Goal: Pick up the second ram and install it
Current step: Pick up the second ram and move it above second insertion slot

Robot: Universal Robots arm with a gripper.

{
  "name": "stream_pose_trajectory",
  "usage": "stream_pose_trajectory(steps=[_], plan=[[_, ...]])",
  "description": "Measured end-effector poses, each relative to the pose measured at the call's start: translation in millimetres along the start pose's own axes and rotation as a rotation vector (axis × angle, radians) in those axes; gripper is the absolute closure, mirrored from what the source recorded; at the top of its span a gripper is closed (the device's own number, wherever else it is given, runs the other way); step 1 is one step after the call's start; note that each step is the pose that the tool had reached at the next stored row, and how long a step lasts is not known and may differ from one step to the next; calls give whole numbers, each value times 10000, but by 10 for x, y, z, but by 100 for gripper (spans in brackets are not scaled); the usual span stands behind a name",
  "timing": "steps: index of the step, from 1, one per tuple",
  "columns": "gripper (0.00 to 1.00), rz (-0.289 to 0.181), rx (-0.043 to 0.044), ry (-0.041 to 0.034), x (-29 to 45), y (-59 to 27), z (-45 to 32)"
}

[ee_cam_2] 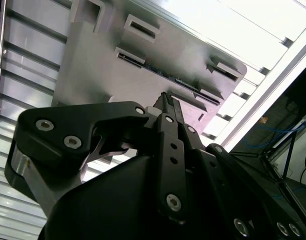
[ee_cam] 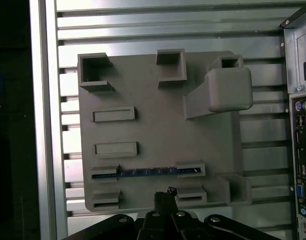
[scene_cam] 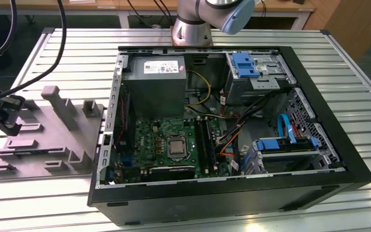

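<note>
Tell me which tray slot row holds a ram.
The second row from the tool: a dark blue ram spans its two blocks. The nearest row and the others stand empty.

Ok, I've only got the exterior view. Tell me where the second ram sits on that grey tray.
Observer: In the first wrist view the second ram stands on edge in the grey tray, its ends in two slotted blocks.
Operator: Give me the gripper's position against it.
Observer: In the first wrist view the gripper is near the strip's middle, with a gap showing between them.
Operator: Name what's past the tray.
Observer: The computer case's rear port panel, beside the tray.
</note>
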State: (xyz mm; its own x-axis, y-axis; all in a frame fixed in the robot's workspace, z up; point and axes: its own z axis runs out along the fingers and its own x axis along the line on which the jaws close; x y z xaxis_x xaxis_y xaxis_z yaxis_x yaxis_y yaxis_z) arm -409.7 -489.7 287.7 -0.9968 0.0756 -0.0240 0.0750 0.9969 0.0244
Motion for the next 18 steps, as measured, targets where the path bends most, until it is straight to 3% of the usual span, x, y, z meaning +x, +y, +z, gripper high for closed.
stream_pose_trajectory(steps=[7,18], plan=[[90,-285,-6,7,2,0,4],[90,-2267,-53,56,1,0,14]])
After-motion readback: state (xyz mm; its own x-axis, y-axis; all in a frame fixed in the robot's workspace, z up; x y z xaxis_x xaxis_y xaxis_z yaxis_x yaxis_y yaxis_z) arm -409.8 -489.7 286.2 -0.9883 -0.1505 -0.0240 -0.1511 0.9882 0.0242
